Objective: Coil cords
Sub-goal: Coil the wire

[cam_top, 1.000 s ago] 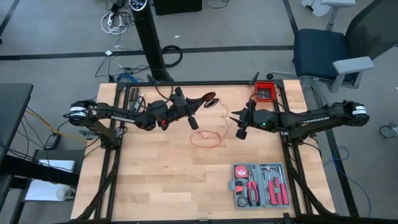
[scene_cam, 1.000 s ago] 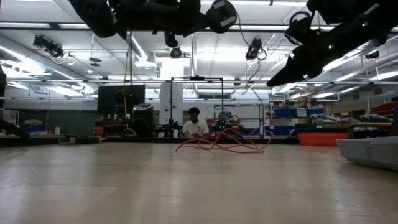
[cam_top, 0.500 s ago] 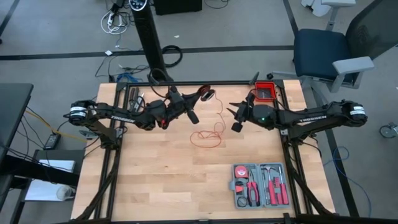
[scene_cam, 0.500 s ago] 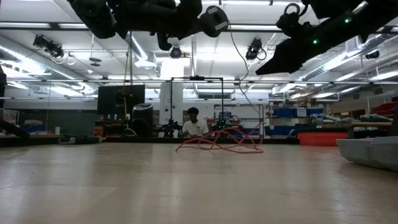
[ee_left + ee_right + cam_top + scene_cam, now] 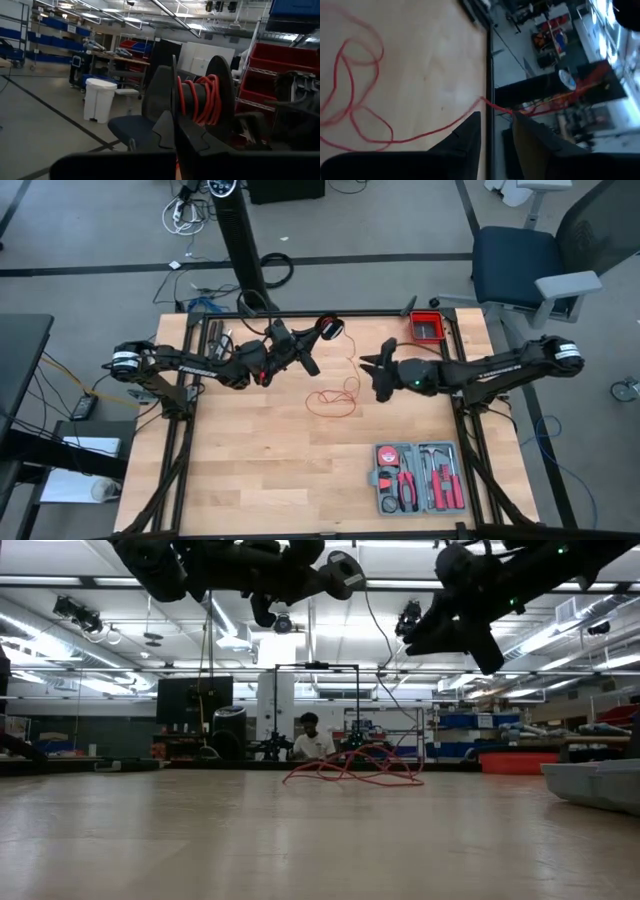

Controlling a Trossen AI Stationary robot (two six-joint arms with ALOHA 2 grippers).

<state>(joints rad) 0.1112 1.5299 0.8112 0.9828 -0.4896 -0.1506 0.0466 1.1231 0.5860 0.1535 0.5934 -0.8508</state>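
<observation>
Near the desk's front right corner, in the overhead view, sits the grey tool case [image 5: 418, 477] with its red-handled tools, well apart from both arms. Farther back, about mid-desk, loose loops of the red cord [image 5: 335, 396] lie on the bare wooden desk [image 5: 260, 470]; from the low view the same loops [image 5: 352, 768] rest as a small tangle on the surface. From these loops a thin strand rises past the right hand [image 5: 371, 367] toward the left hand [image 5: 322, 332]. The right hand hangs above the desk just beside the loops, on their right, its fingers [image 5: 465, 136] spread; in its wrist view the strand [image 5: 410, 134] runs across the wood and passes between those two fingers, and whether they touch it cannot be told. The left hand, held high over the back part of the desk, is pressed together on a dark spool [image 5: 215, 95] wound with several turns of red cord [image 5: 200, 100]; the spool [image 5: 329, 328] shows up straight behind the loops. At the back right corner stands a small red bin [image 5: 428, 328]. Beyond the desk, across the room, a person [image 5: 312, 737] sits
</observation>
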